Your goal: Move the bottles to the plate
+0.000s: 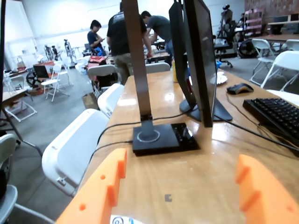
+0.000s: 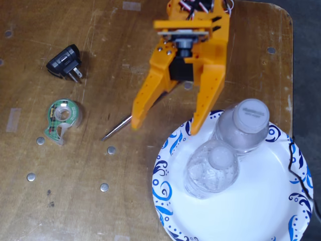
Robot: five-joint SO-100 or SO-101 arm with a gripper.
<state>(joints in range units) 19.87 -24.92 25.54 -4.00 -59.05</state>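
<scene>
In the fixed view two clear bottles stand upright on the white plate with blue swirls at the lower right. The taller bottle is at the plate's upper edge and the shorter crinkled bottle is just below and left of it, the two touching. My orange gripper hangs open above the table, left of the bottles, with its left fingertip over the plate's rim. Nothing is between the fingers. In the wrist view both orange fingers frame bare wooden tabletop; the bottles are out of that view, and only a bit of the plate's rim shows at the bottom edge.
On the table's left lie a tape dispenser and a black power adapter; a thin metal pick lies near my right finger. The wrist view shows a monitor stand, monitors, a keyboard, white chairs and people beyond.
</scene>
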